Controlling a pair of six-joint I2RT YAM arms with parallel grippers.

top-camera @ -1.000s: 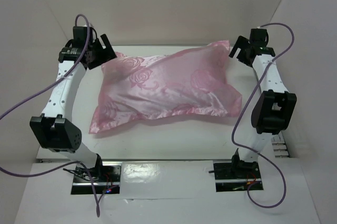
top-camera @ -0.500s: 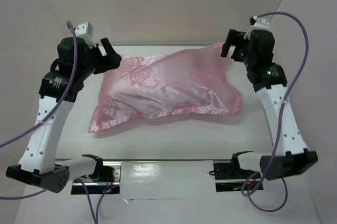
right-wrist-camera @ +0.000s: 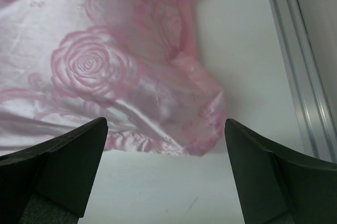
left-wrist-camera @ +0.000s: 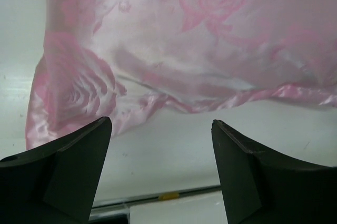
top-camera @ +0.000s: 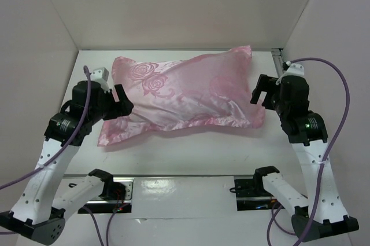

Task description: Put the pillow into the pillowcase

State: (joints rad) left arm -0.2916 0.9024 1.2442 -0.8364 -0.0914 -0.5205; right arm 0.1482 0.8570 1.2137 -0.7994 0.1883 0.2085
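Pillowcase (top-camera: 185, 92) lies across the middle of the table (top-camera: 191, 153), long side left to right, plump and rounded, rose pattern up. Near-left corner flat on the surface; far-right corner points toward the back wall. Pillow not visible in any view; whether it fills the case cannot be told for sure.

Left gripper (top-camera: 124, 102) by the case's left end, jaws wide apart, cloth ahead of the fingers and not between them.

Right gripper (top-camera: 259, 92) just beside the case's right end, jaws wide apart, not on the cloth
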